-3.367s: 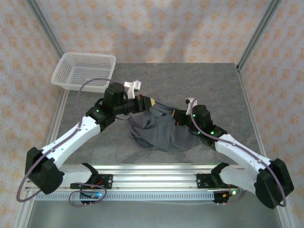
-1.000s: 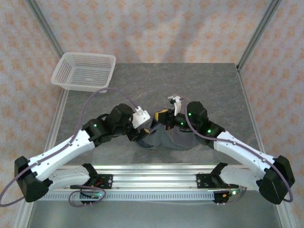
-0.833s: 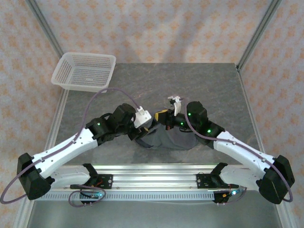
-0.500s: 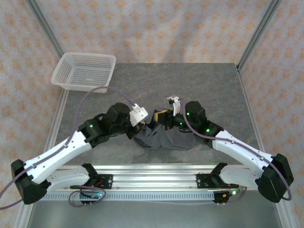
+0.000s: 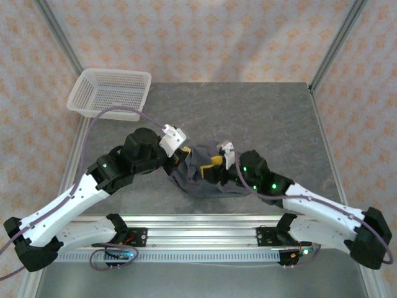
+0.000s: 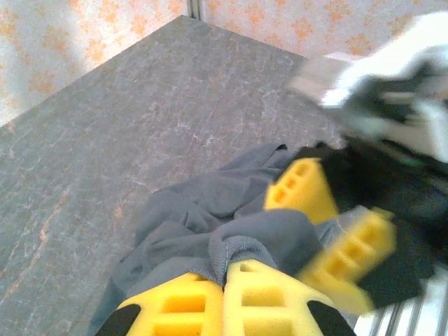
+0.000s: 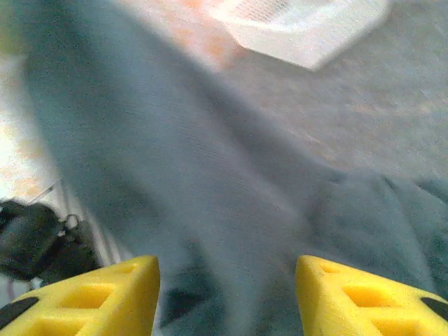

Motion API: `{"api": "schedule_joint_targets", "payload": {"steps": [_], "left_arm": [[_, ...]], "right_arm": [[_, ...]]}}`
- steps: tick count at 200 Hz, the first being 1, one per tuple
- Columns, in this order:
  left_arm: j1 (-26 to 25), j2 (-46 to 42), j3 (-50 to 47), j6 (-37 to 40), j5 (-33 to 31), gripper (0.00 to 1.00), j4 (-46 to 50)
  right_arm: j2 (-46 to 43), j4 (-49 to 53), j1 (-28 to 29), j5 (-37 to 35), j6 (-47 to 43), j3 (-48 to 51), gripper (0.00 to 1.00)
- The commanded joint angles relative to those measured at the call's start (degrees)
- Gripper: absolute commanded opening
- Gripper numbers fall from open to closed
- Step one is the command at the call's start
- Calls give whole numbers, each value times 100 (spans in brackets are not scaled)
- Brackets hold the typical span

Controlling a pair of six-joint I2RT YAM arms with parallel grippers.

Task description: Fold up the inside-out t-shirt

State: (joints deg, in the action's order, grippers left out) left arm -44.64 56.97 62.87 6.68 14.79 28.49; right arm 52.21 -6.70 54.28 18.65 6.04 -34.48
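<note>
Blurred t-shirt [image 7: 210, 196], edge-cropped basket [image 7: 301, 24]

On your right wrist camera, the right tool [image 7: 225, 269] has its two yellow fingers [image 7: 98, 290] standing well apart at the bottom edge, not closed on the cloth. The inside-out t-shirt [image 7: 210, 168] fills the gap between them and rises ahead as a blurred slate-grey slope, wrinkled toward the right. Beyond it you see the grey bench [image 7: 392, 98] and, at the top, the white basket [image 7: 301, 21]. A dark shape [image 7: 35, 245], too blurred to identify, sits at lower left.
</note>
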Motion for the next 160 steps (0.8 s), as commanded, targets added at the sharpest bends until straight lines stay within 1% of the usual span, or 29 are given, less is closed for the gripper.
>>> {"api": "schedule_joint_targets", "payload": {"steps": [1, 16, 30, 41, 51, 58, 71, 87, 105, 108, 117, 125, 131, 133, 149, 156, 160], "left_arm": [[-9, 38, 169, -158, 26, 0, -116], [-9, 96, 212, -175, -2, 0, -100], [-9, 159, 278, -199, -41, 0, -26], [-9, 183, 298, -227, -91, 0, 15], [-9, 191, 302, -257, -147, 0, 21], [-9, 187, 312, -285, -192, 0, 34], [-8, 182, 313, -294, -217, 0, 19], [-1, 171, 322, -325, -281, 0, 6], [15, 168, 342, -391, -340, 0, 10], [17, 166, 340, -387, -326, 0, 3], [25, 140, 340, -359, -295, 0, 3], [41, 123, 341, -298, -339, 0, 65], [56, 117, 340, -266, -492, 0, 129], [64, 120, 344, -264, -577, 0, 152], [304, 182, 292, -350, -1186, 0, 329], [505, 249, 283, -451, -1212, 0, 402], [636, 285, 279, -524, -1121, 0, 429]], "right_arm": [[-292, -380, 665, -1511, -1184, -122, 55], [-96, -461, 1018, -2097, -1641, -252, 56], [101, -675, 1216, -2717, -1973, -346, 57], [235, -880, 1260, -2963, -2162, -420, 56], [387, -844, 1268, -3053, -2258, -569, 55], [516, -780, 1264, -3104, -2316, -683, 52], [781, -635, 1261, -3165, -2402, -849, 43], [1051, -517, 1262, -3238, -2375, -984, 36], [1300, -538, 1261, -3543, -2398, -965, 35], [1327, -523, 1260, -3611, -2398, -958, 32], [1316, -433, 1250, -3612, -2278, -941, 18], [1191, -355, 1176, -3267, -2062, -902, 8], [1057, -266, 1053, -2785, -1800, -860, 4], [1003, -232, 998, -2511, -1690, -848, 3], [698, -121, 417, -272, -737, -794, 1], [646, -247, 212, 589, -375, -729, 3], [638, -331, 119, 936, -197, -695, 4]]}}
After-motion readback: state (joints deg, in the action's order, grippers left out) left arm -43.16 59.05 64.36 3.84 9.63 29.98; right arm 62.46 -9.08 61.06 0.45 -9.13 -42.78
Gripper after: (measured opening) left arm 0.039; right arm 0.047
